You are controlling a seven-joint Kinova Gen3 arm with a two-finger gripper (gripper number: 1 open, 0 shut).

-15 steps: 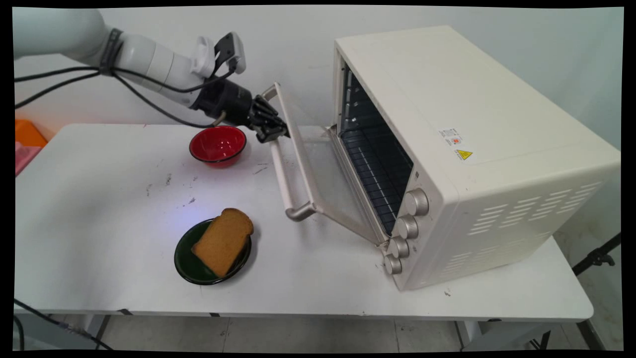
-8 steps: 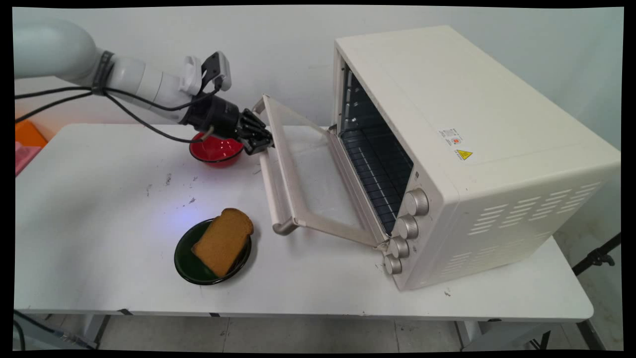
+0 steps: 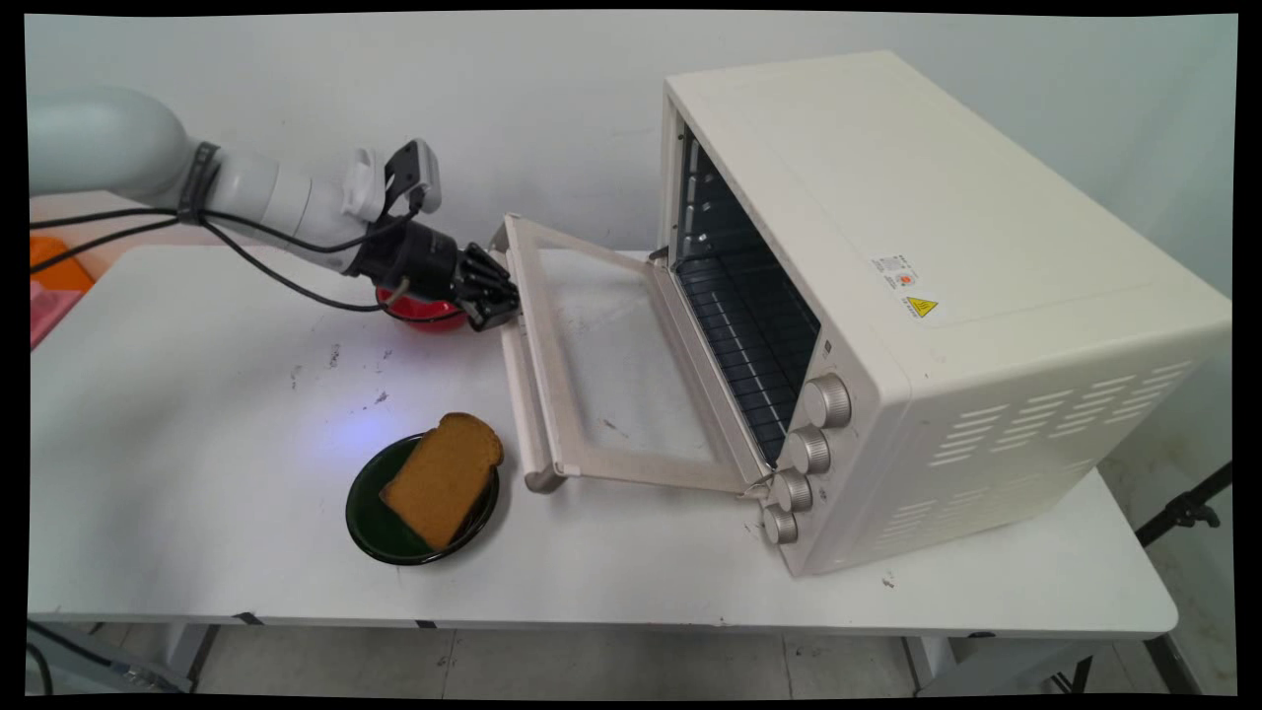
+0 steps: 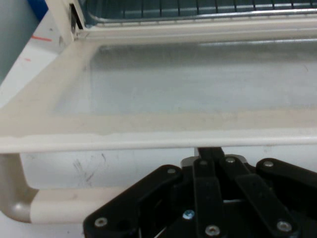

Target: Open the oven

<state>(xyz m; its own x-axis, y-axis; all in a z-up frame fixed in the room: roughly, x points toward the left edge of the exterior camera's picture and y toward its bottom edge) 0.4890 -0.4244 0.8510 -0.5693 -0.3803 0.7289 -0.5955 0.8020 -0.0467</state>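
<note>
My gripper (image 3: 500,301) is at the far end of the handle (image 3: 518,385) of the cream toaster oven's (image 3: 887,247) glass door (image 3: 611,375). The door hangs open, still sloping. In the hand view the gripper (image 4: 209,152) is shut, its tips reaching under the door's edge (image 4: 163,139) above the handle bar (image 4: 54,206), pushed into the gap rather than closed round the bar. A red bowl (image 3: 422,318) sits just behind and under the hand, mostly hidden by it. The oven's wire rack (image 3: 749,335) shows inside.
A brown bread slice (image 3: 441,478) lies on a dark green plate (image 3: 380,528) near the white table's (image 3: 197,394) front, left of the door. Orange and pink things (image 3: 49,276) sit at the far left edge. Several knobs (image 3: 808,449) line the oven's front.
The door has swung down from about half open to about two-thirds open. My gripper went down and to the left with the handle, now covering most of the red bowl.
</note>
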